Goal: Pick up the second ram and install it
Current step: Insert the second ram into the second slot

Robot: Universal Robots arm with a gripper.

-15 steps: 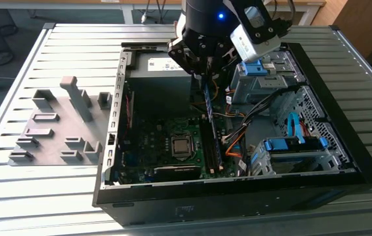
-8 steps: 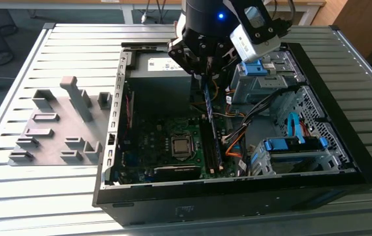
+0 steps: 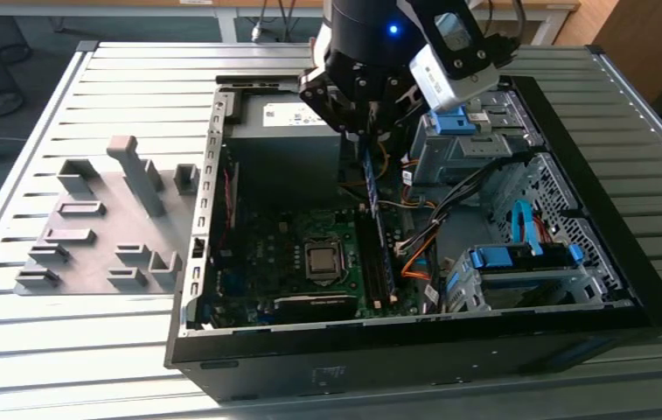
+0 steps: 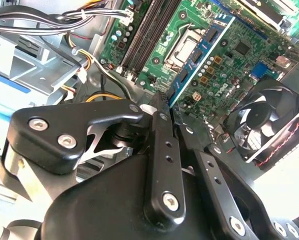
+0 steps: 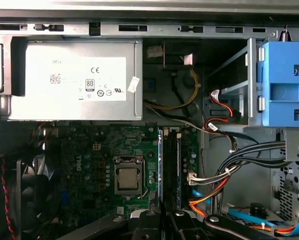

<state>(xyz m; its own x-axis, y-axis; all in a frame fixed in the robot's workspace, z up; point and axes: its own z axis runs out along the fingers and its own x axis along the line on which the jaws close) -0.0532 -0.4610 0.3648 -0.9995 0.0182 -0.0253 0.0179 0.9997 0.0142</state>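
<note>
Inside open computer case (image 3: 610, 289), thin blue-edged second ram (image 4: 197, 62) upright.

**Three cameras converging on one open computer case**

The exterior view is looking down from high off one long side of the grey slatted metal tabletop (image 3: 27, 350), taking in the whole open black computer case (image 3: 610, 306) and the arm above it. The first wrist view is facing straight down into that case from fairly near, framing the green motherboard (image 5: 89, 165). The second wrist view is sitting very close behind the black metal gripper (image 4: 165, 107), peering obliquely past it. All three are sharing the motherboard (image 4: 224, 65) (image 3: 278, 254).
</note>
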